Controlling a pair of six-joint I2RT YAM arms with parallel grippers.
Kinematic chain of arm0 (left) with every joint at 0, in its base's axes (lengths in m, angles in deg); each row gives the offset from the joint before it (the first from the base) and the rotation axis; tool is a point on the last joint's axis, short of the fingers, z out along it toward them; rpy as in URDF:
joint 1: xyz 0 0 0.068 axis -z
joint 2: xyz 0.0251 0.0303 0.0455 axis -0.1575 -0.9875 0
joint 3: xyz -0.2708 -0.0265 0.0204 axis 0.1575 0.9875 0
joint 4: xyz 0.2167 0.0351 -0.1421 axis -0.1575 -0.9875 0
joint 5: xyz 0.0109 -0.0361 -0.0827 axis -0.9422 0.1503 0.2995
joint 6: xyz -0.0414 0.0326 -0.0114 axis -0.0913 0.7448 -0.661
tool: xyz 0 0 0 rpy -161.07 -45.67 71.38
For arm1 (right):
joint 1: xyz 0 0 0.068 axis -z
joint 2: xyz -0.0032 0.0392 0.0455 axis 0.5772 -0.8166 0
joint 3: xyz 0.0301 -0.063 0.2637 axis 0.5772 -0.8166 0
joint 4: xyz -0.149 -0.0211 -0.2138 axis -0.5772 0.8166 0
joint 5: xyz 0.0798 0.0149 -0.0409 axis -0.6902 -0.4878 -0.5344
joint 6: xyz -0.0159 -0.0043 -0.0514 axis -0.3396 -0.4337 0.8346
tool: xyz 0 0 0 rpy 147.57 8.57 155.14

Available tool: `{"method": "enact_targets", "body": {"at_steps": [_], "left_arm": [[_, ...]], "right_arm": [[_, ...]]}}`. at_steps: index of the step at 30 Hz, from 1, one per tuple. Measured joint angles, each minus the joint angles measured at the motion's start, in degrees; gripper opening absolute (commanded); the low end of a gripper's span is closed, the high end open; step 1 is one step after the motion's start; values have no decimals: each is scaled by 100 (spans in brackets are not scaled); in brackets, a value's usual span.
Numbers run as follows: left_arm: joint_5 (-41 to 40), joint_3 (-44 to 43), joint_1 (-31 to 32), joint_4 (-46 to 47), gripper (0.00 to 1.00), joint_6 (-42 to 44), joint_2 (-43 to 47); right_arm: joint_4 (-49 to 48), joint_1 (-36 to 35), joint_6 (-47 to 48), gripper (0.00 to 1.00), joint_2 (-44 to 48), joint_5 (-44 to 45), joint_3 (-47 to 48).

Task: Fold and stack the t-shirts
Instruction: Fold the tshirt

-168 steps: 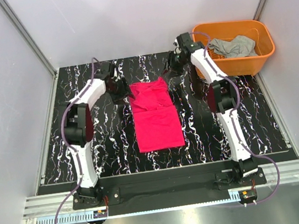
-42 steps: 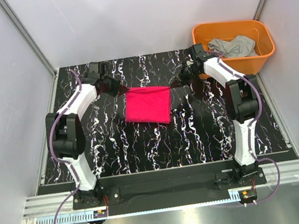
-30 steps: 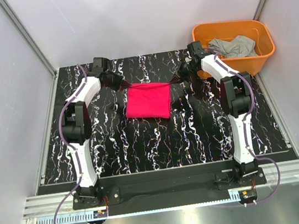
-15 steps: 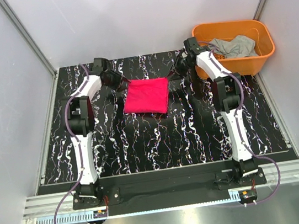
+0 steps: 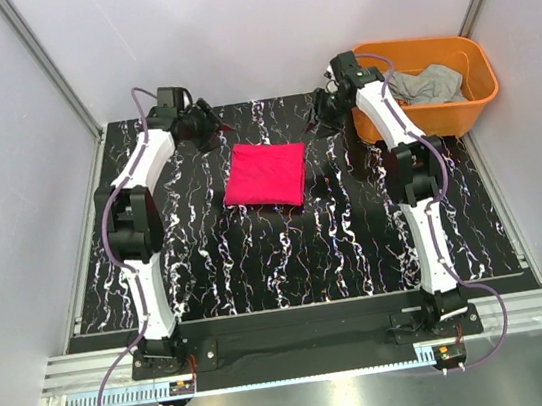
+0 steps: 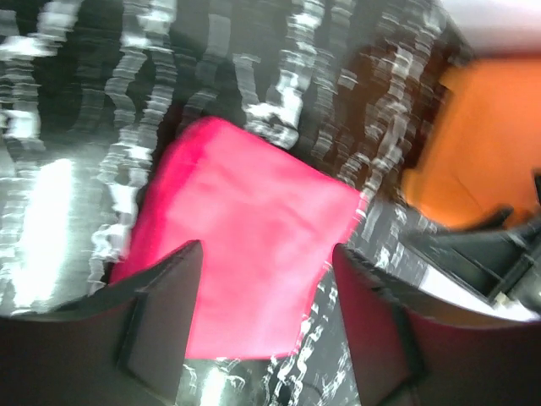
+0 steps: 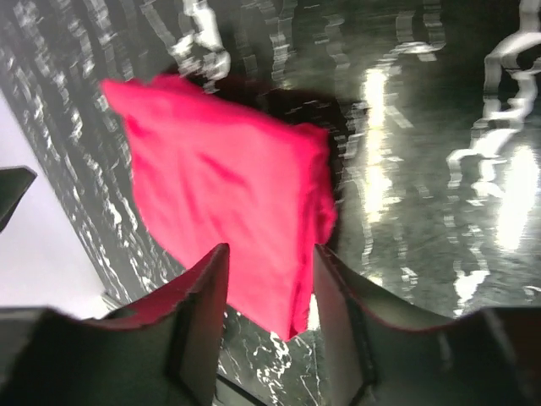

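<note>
The magenta-red t-shirt (image 5: 265, 175) lies folded into a flat, roughly square pad on the black marbled table (image 5: 258, 255). My left gripper (image 5: 215, 125) hovers behind its far left corner, open and empty, clear of the cloth. In the left wrist view the shirt (image 6: 245, 245) shows beyond the spread gripper (image 6: 266, 249). My right gripper (image 5: 320, 115) hangs behind the far right corner, also open and holding nothing. The right wrist view shows the shirt (image 7: 220, 194) past its gripper (image 7: 269, 249). The light grey t-shirt (image 5: 423, 84) lies crumpled in the basket.
The orange plastic basket (image 5: 420, 43) stands at the table's far right corner, close beside the right arm; it shows as an orange blur (image 6: 473, 144) in the left wrist view. Grey walls enclose the table on three sides.
Both grippers were already open and clear of the red shirt; the left one rose and drew back a little, while the right one barely moved. The shirt now rests folded on the table.
</note>
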Motion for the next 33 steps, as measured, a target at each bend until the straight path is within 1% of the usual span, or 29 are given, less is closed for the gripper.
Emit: {"method": "enact_targets", "body": {"at_steps": [1, 2, 3, 4, 5, 9, 11, 16, 17, 20, 22, 24, 25, 27, 28, 30, 32, 33], "left_arm": [[96, 98, 70, 175, 54, 37, 98], [188, 199, 138, 345, 51, 39, 153], [299, 321, 221, 566, 48, 26, 184], [393, 444, 284, 791, 44, -7, 188], [487, 603, 350, 1047, 43, -61, 179], [811, 813, 481, 1744, 41, -299, -219], [868, 813, 463, 2061, 41, -387, -514], [949, 807, 299, 2645, 41, -595, -1331], [1084, 802, 251, 2771, 41, -678, -1464], [1182, 612, 155, 2927, 42, -719, -1585], [1196, 496, 109, 2968, 47, -732, -1661], [1241, 492, 83, 2953, 51, -723, -1668], [1261, 481, 79, 2944, 56, -693, -1659], [1309, 481, 74, 2885, 59, -612, -1604], [1309, 481, 74, 2726, 63, -527, -1532], [1279, 490, 55, 2345, 67, -361, -1333], [1213, 592, 22, 1963, 67, -177, -968], [1191, 686, 4, 1862, 65, -109, -741]], "right_arm": [[-15, -46, 33, 46, 55, -15, 2], [-15, -105, 72, 32, 96, -24, 13], [-15, -179, 105, 24, 105, -35, 63], [-48, -260, 107, 19, 105, -70, 109], [-68, -326, 105, 16, 103, -101, 122], [-273, -599, 48, 14, -2, -240, 125], [-411, -658, 72, 14, -116, -223, 98], [-940, -599, 190, 13, -382, -26, -376], [-1025, -562, 210, 13, -474, 17, -413], [-1196, -426, 219, 14, -688, 122, -494], [-1279, -334, 221, 15, -748, 70, -492], [-1296, -291, 280, 17, -745, 127, -459], [-1311, -271, 308, 18, -745, 138, -452], [-1287, -249, 363, 25, -734, 140, -452], [-1244, -238, 389, 27, -719, 149, -452], [-1073, -232, 417, 31, -651, 164, -452], [-837, -234, 424, 35, -507, 140, -450], [-723, -243, 422, 36, -417, 118, -448]]}}
